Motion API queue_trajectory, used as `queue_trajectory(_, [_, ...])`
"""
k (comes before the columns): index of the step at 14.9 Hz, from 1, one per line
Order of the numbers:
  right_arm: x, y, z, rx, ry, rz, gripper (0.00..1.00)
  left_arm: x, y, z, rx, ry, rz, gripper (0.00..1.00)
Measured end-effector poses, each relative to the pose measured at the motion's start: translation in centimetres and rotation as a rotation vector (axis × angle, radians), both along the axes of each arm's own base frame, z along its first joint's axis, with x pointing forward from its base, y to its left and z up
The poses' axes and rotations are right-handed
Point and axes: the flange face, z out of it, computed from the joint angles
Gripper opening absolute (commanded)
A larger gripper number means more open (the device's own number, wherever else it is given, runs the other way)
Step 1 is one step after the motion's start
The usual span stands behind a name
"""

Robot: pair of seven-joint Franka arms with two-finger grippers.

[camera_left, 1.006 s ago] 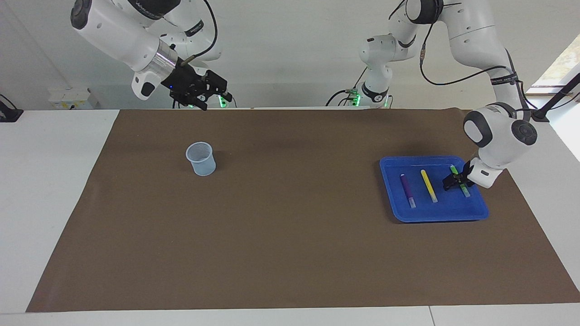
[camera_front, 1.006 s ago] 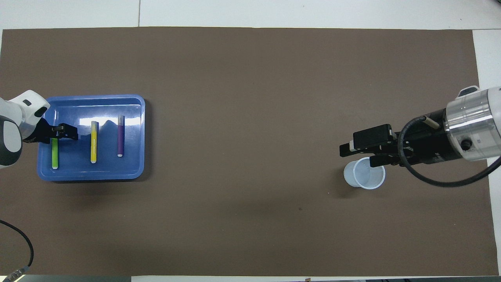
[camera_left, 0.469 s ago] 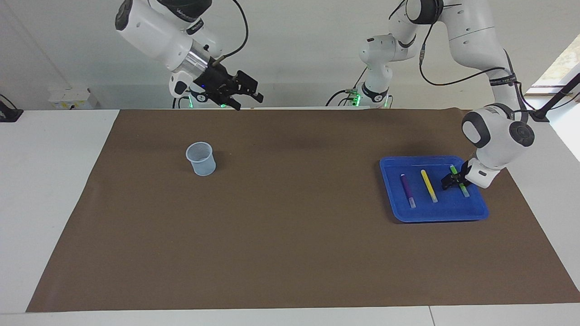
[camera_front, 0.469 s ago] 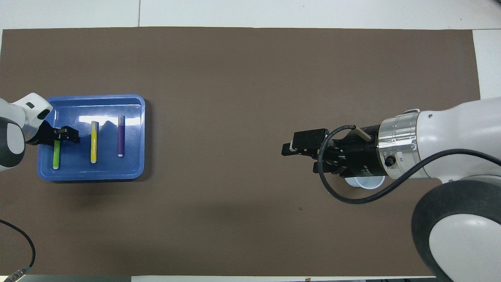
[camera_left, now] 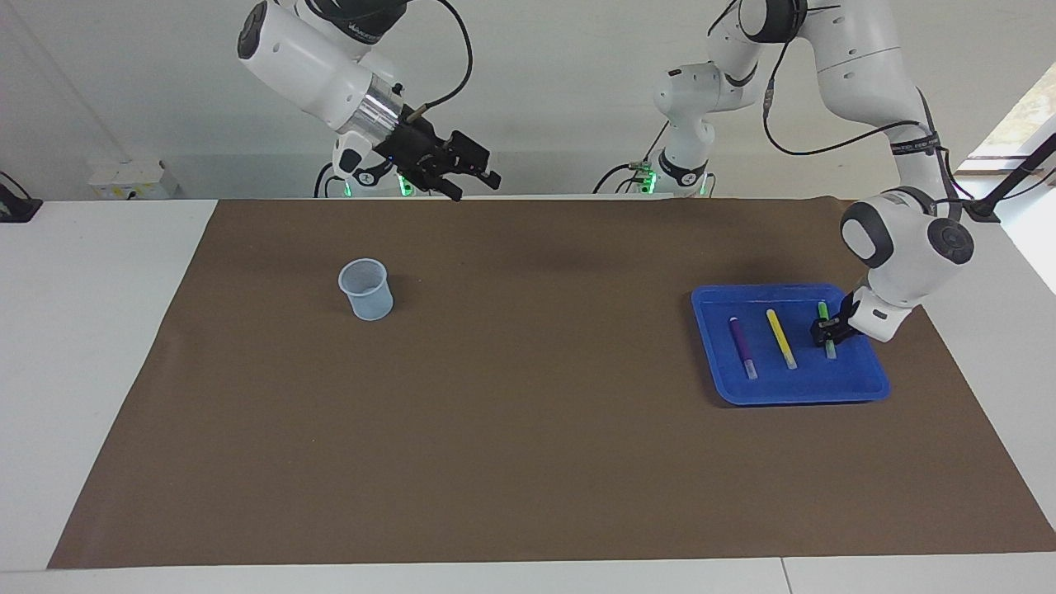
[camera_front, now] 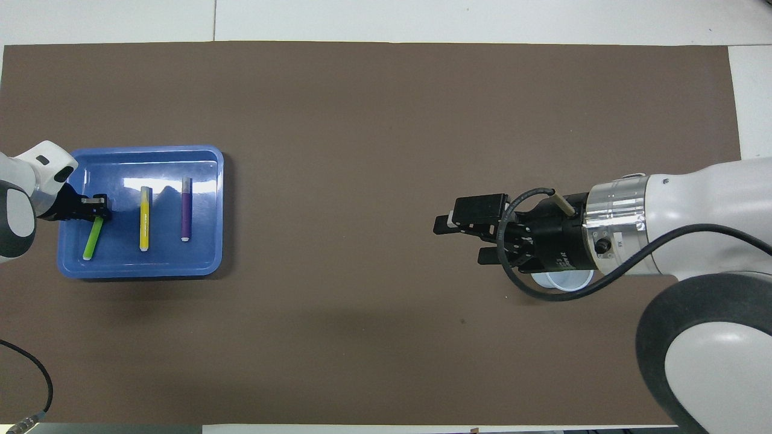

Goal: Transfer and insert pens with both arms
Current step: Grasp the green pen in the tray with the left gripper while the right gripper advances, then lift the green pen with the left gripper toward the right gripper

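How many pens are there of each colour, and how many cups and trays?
Green pen: 1, in the left gripper over the blue tray
Yellow pen: 1, lying in the tray
Purple pen: 1, lying in the tray
Blue tray: 1
Clear cup: 1
Total: 5 things, 3 of them pens. The right gripper holds nothing.

The desk [camera_left: 91, 346] is white, covered by a plain brown mat [camera_left: 528, 429]. A bright blue tray [camera_left: 866, 388] holds a green pen [camera_front: 93, 236], a yellow pen [camera_left: 780, 338] and a purple pen [camera_left: 741, 346], each with a whitish end. The cup [camera_left: 365, 289] is pale, translucent blue. Both arms are white with grey joints, black cables and silver wrist rings; the left tool [camera_left: 827, 332] and right tool [camera_left: 469, 177] are black.
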Motion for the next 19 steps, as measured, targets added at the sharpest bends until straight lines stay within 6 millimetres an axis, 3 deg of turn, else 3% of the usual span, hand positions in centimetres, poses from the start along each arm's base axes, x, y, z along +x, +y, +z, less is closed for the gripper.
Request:
queue_trajectory(1, [-0.2,0.5,0.1,0.0,0.0,0.007,1.0,0.0,0.0,0.0,0.0,0.0,0.0,0.0])
queue_trajectory(6, [-0.7,2.9,0.1,0.003,-0.016,-0.031,1.0,0.0,-0.1,0.0,-0.001,-0.001,-0.001,0.0])
queue_trajectory(10, [-0.9,3.5,0.3,0.006,-0.017,-0.047,1.0,0.1,-0.1,0.1,-0.001,0.0,-0.001,0.0])
queue_trajectory(12, [-1.0,3.7,0.3,0.006,-0.017,-0.044,1.0,0.6,-0.3,1.1,-0.006,0.024,0.014,0.0])
queue_trajectory(15, [-1.3,4.4,0.3,0.006,-0.014,-0.034,1.0,2.4,-2.2,5.7,-0.014,0.086,0.081,0.0])
queue_trajectory(19, [-1.4,4.5,0.3,0.007,-0.006,-0.041,1.0,3.6,-8.2,14.0,-0.082,0.141,0.307,0.0])
